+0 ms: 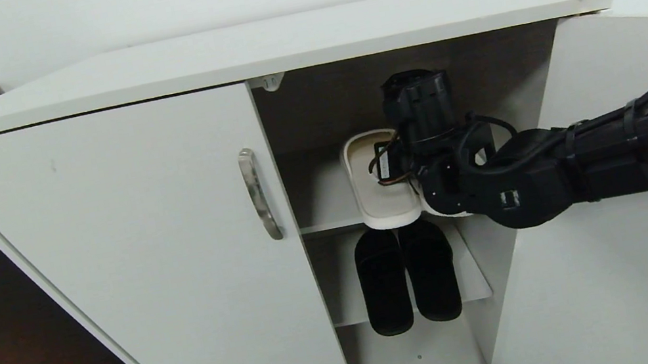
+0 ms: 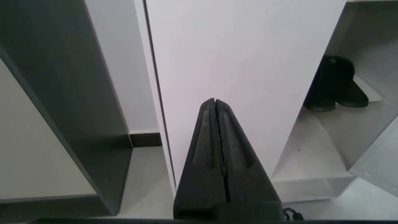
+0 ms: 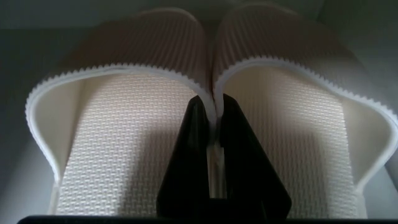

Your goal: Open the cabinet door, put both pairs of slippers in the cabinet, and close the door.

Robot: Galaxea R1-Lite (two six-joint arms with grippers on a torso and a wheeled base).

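Your right gripper (image 3: 214, 107) is clamped on both white slippers (image 1: 377, 199); their ends overhang the shelf (image 1: 321, 206), so releasing here could tip them out.

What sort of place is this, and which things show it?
Likely a home entryway, or a mock-up: a white shoe cabinet with shelves, black slippers on one shelf, white slippers above.

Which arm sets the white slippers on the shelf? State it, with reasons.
Right. The right hand is shut on the white slippers over the upper shelf. The left hand is outside, facing the closed door.
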